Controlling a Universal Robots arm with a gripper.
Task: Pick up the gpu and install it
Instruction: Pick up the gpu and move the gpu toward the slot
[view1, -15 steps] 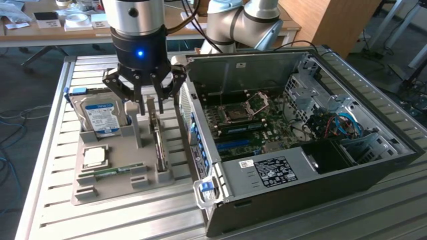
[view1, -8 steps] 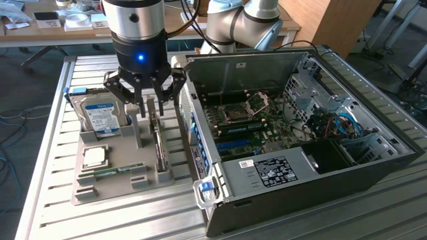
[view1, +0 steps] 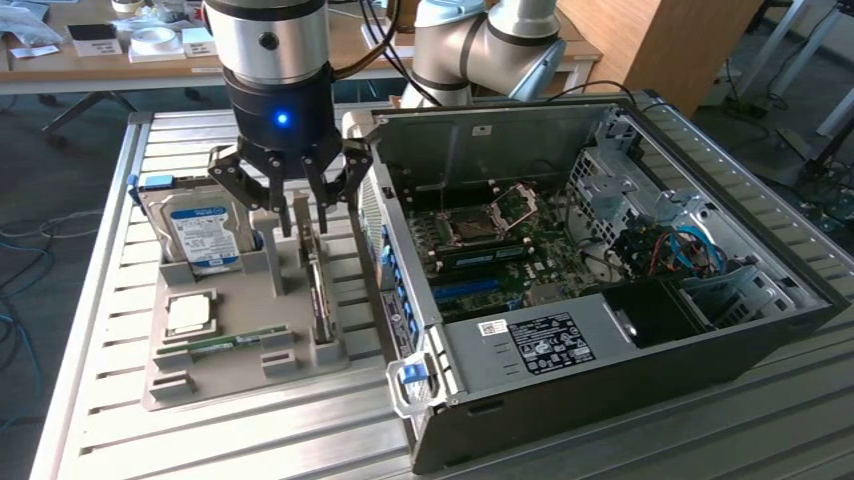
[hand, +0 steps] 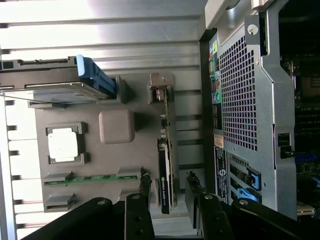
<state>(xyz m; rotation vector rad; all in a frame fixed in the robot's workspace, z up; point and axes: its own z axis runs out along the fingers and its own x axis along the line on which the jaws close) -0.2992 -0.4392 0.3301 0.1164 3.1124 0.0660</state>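
Note:
The gpu is a thin dark card standing on its edge in a slot of the grey holder tray, right beside the open computer case. In the wrist view the gpu appears edge-on. My gripper hangs just above the card's middle, open. Its dark fingertips stand one on each side of the card with a gap to it, and the gripper holds nothing. The motherboard lies exposed inside the case.
The tray also holds a silver hard drive with a blue-white label, a square processor and a green memory stick. The case's perforated rear wall stands close beside the card. Slatted metal table lies underneath.

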